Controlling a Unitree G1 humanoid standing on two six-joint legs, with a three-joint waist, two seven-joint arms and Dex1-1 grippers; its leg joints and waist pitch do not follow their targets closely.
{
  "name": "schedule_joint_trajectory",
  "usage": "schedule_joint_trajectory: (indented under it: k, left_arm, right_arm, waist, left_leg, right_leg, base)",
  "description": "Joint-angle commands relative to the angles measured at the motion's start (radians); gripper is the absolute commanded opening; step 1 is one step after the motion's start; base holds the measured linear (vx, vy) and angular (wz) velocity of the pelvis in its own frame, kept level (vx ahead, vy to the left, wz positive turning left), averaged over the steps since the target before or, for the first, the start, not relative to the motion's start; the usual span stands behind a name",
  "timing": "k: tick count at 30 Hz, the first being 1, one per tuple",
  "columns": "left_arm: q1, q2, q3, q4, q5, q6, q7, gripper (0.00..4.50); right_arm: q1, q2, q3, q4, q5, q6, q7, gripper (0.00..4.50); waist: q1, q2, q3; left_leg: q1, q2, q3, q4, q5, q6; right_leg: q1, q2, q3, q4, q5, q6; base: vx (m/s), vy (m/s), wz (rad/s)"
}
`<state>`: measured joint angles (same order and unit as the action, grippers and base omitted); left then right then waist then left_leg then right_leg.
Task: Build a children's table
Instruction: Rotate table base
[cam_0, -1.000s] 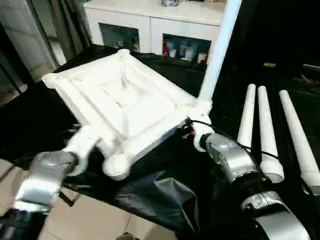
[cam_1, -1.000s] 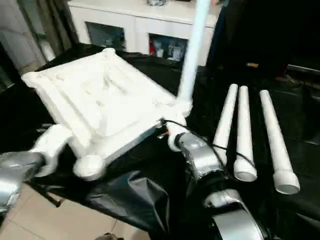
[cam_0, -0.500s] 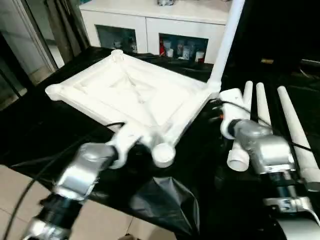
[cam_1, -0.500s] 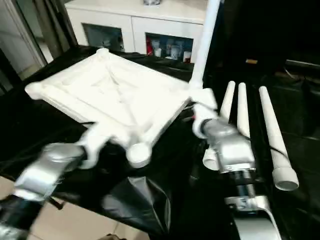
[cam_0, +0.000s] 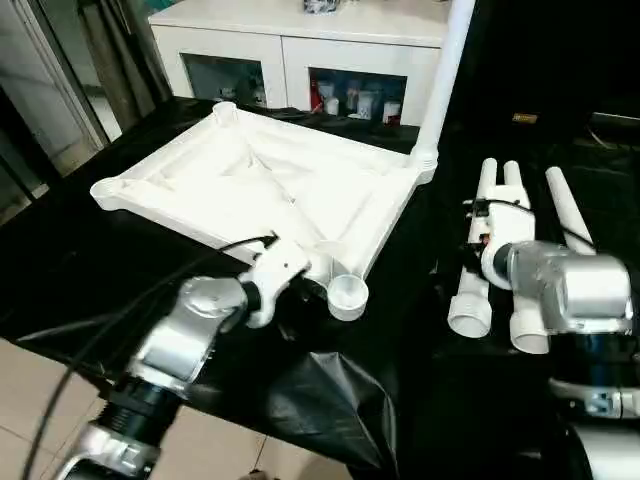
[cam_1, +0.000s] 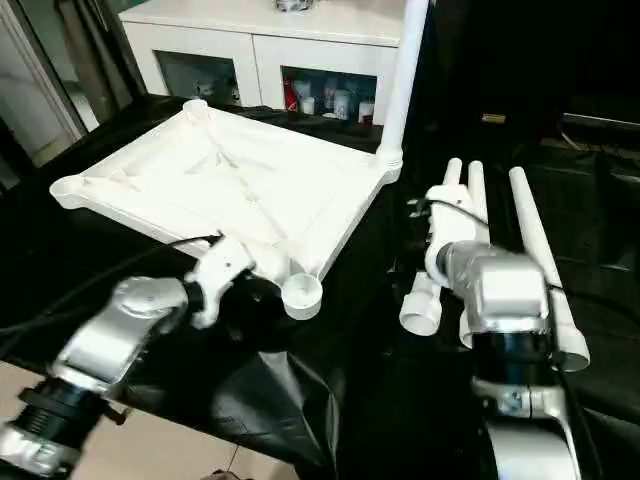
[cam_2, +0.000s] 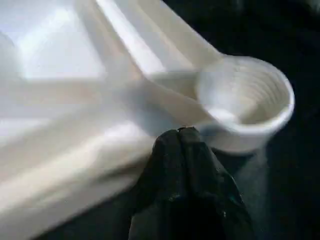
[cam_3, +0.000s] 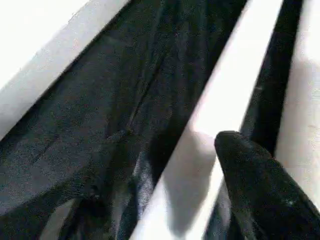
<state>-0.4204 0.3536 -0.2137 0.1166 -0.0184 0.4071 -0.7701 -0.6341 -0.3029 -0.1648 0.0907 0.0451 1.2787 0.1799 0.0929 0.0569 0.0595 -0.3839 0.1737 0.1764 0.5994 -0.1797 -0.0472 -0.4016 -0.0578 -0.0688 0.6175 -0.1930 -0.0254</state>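
The white tabletop (cam_0: 260, 185) lies flat, ribbed underside up, on the black-covered table. One white leg (cam_0: 445, 80) stands upright in its far right corner socket. The near corner socket (cam_0: 347, 296) is empty. My left gripper (cam_2: 182, 137) is shut with nothing in it, its tips touching the tabletop's rim just beside that socket. Three more legs (cam_1: 535, 240) lie side by side to the right of the tabletop. My right gripper (cam_0: 497, 232) hovers over the leftmost lying leg (cam_3: 215, 145), close to its surface.
A white cabinet with glass doors (cam_0: 290, 50) stands behind the table. The black cloth (cam_0: 330, 400) hangs in folds over the front edge above a tiled floor (cam_0: 30, 400). A black cable (cam_0: 120, 310) runs along my left arm.
The tabletop has turned counterclockwise on the table. My right gripper has moved away from its corner to the lying legs. My left gripper now sits at the near socket.
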Motion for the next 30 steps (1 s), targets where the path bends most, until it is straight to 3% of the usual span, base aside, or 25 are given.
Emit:
schedule_joint_trajectory:
  k: [1,3,4,5,8,10,11,13,17,25,30]
  left_arm:
    - [0.003,0.017,0.033,-0.075,-0.059,0.017,-0.048,0.21]
    - [0.004,0.022,0.034,-0.093,-0.074,0.033,-0.067,0.42]
    - [0.006,0.031,0.032,-0.122,-0.096,0.056,-0.094,0.42]
    - [0.006,0.031,0.032,-0.122,-0.096,0.056,-0.094,0.44]
    - [0.005,0.058,0.015,-0.189,-0.142,0.088,-0.16,0.79]
    - [0.003,0.064,0.007,-0.207,-0.149,0.092,-0.17,0.9]
    - [0.003,0.064,0.007,-0.207,-0.149,0.092,-0.17,0.9]
    - [0.002,0.068,0.002,-0.226,-0.152,0.098,-0.173,1.27]
    - [-0.004,0.068,-0.011,-0.24,-0.143,0.097,-0.172,1.58]
    - [-0.015,0.085,-0.024,-0.262,-0.144,0.101,-0.173,2.19]
    - [-0.013,0.09,-0.032,-0.274,-0.145,0.106,-0.175,2.21]
  right_arm:
    - [-0.014,-0.004,-0.027,-0.015,0.002,0.038,-0.014,3.19]
    - [-0.013,-0.002,-0.032,-0.013,0.004,0.04,-0.016,3.38]
    - [-0.014,0.0,-0.037,-0.003,0.0,0.036,-0.025,3.38]
    - [-0.014,0.0,-0.037,-0.003,0.0,0.036,-0.025,3.53]
    - [-0.024,0.006,-0.048,0.029,-0.008,0.036,-0.051,3.83]
    - [-0.026,0.006,-0.054,0.037,-0.007,0.05,-0.057,4.02]
    - [-0.026,0.006,-0.054,0.037,-0.007,0.05,-0.057,4.06]
    - [-0.028,0.01,-0.065,0.049,-0.007,0.083,-0.06,4.2]
    - [-0.01,0.037,-0.086,0.102,0.031,0.11,-0.029,4.42]
    - [0.018,0.055,-0.083,0.16,0.044,0.089,-0.032,3.74]
    - [0.015,0.063,-0.099,0.185,0.04,0.077,-0.039,3.28]
  waist:
    - [0.005,-0.018,-0.078]
    - [0.008,-0.016,-0.077]
    - [0.008,-0.024,-0.076]
    - [0.011,-0.02,-0.076]
    - [0.012,-0.029,-0.075]
    - [0.014,-0.027,-0.074]
    - [0.013,-0.034,-0.073]
    - [0.012,-0.036,-0.073]
    - [0.01,-0.04,-0.071]
    - [0.01,-0.043,-0.072]
    - [0.01,-0.043,-0.073]
  left_leg:
    - [0.02,0.05,-0.02,-0.062,-0.067,0.003]
    - [0.02,0.05,-0.02,-0.061,-0.064,0.003]
    - [0.02,0.049,-0.017,-0.061,-0.068,0.003]
    - [0.019,0.049,-0.019,-0.062,-0.064,0.001]
    - [0.021,0.048,-0.016,-0.062,-0.068,-0.004]
    - [0.02,0.048,-0.016,-0.062,-0.072,-0.007]
    - [0.019,0.047,-0.016,-0.063,-0.074,-0.008]
    - [0.019,0.046,-0.015,-0.063,-0.072,-0.01]
    - [0.02,0.046,-0.016,-0.065,-0.097,-0.022]
    - [0.02,0.046,-0.017,-0.065,-0.094,-0.033]
    - [0.021,0.046,-0.017,-0.065,-0.101,-0.04]
  right_leg:
    - [0.055,-0.087,0.057,-0.062,-0.099,-0.177]
    - [0.052,-0.086,0.057,-0.06,-0.096,-0.178]
    - [0.053,-0.086,0.058,-0.062,-0.104,-0.175]
    - [0.053,-0.088,0.058,-0.06,-0.114,-0.172]
    - [0.051,-0.088,0.059,-0.063,-0.138,-0.166]
    - [0.05,-0.088,0.06,-0.062,-0.153,-0.159]
    - [0.053,-0.088,0.06,-0.062,-0.163,-0.154]
    - [0.051,-0.085,0.061,-0.063,-0.168,-0.144]
    - [0.051,-0.087,0.061,-0.068,-0.204,-0.131]
    - [0.049,-0.086,0.06,-0.065,-0.186,-0.13]
    - [0.051,-0.085,0.06,-0.062,-0.165,-0.137]
  base:
    - [0.0,0.0,0.0]
    - [0.0,0.0,0.0]
    - [0.0,0.0,0.0]
    - [0.0,0.0,0.0]
    - [0.0,0.0,0.0]
    - [0.0,0.0,0.0]
    - [0.0,0.0,0.0]
    - [0.0,0.0,0.0]
    - [0.0,0.0,0.0]
    - [0.0,0.0,0.0]
    - [0.0,0.0,0.0]
